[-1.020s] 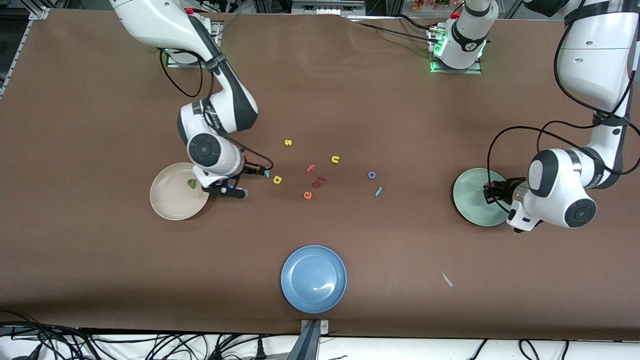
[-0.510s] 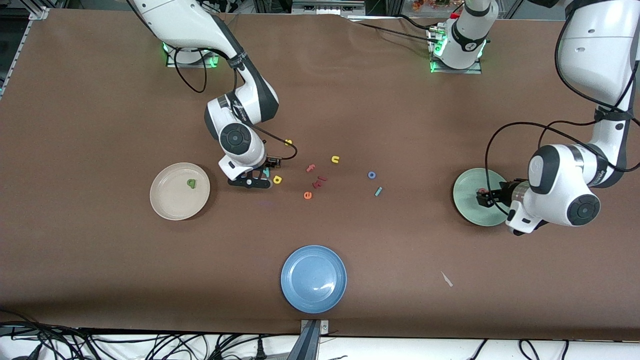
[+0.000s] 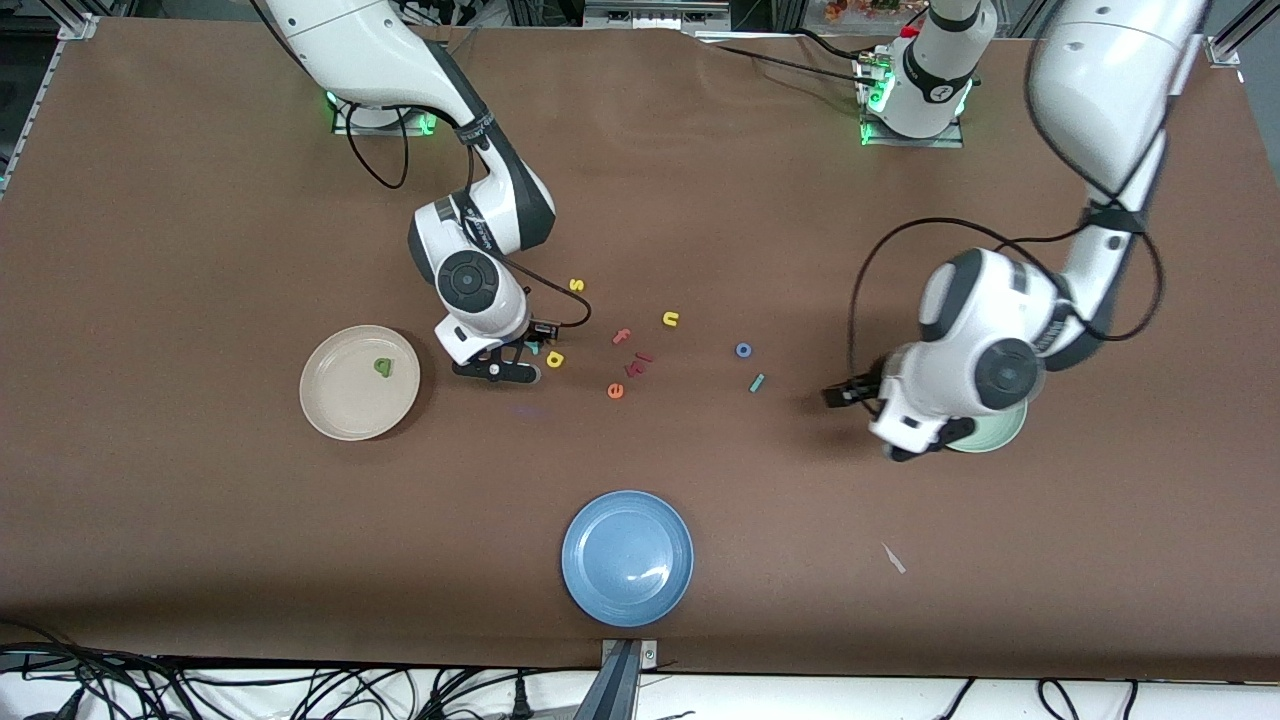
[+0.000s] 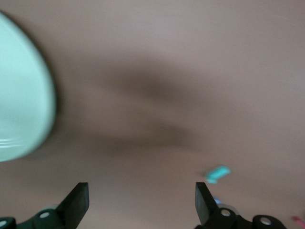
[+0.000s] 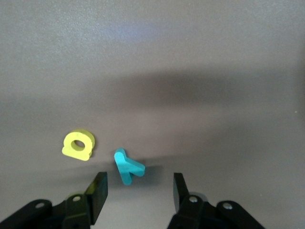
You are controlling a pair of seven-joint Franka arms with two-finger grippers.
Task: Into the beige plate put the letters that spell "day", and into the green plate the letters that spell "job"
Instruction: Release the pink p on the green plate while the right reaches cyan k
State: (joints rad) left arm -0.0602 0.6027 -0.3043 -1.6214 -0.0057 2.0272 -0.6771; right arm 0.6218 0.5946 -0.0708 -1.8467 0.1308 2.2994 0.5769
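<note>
Front view: three plates; one "d" (image 3: 382, 367) in beige plate (image 3: 340, 410).

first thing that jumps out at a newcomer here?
The right tool, open, low around the teal "y", with the yellow "a" beside it. Next, the left tool, open over bare table between the green plate and the teal "j". The dark green "d" already lies in the beige plate.

The blue plate (image 3: 627, 557) shines glossy, while the brown table (image 3: 200, 520) covering looks matt and smooth.
</note>
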